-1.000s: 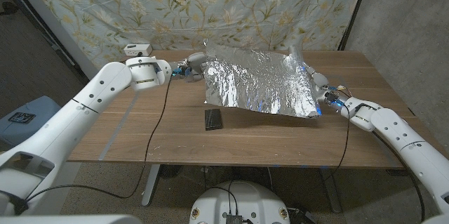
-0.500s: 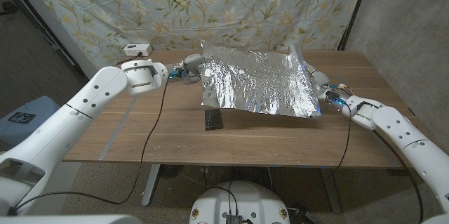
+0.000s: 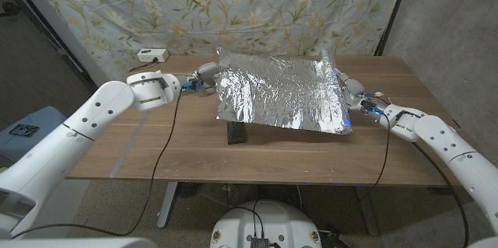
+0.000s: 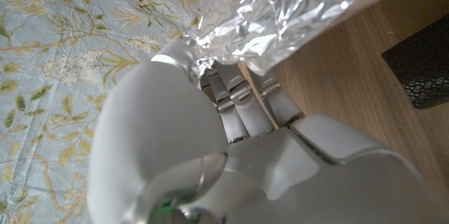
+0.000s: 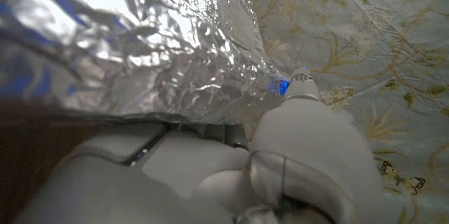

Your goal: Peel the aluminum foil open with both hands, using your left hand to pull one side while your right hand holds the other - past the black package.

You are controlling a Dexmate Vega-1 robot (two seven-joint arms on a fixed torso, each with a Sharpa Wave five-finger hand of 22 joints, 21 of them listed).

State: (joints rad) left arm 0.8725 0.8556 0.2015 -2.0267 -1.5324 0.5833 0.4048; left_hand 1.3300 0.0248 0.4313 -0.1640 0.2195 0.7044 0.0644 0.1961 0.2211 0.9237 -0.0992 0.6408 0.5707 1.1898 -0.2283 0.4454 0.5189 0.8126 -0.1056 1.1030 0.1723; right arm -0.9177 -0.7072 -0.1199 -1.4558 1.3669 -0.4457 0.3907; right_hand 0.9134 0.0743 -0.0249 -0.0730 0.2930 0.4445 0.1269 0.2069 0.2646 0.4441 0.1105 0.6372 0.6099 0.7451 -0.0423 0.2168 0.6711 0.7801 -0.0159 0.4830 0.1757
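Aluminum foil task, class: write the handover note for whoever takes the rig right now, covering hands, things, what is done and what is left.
Left hand grips the aluminum foil by its left edge.
Right hand holds the opposite edge.
The foil is spread wide between them, above the table.
The black package lies on the table under the foil's front edge, partly covered.
Done: foil largely opened.
Left: judge whether the pull has cleared the package; if not, pull further left.

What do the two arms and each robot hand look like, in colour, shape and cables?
Both arms are glossy white with rounded shells. The left robot hand and right robot hand are pale grey-white. At each wrist small blue lights show, and a thin black cable hangs down.
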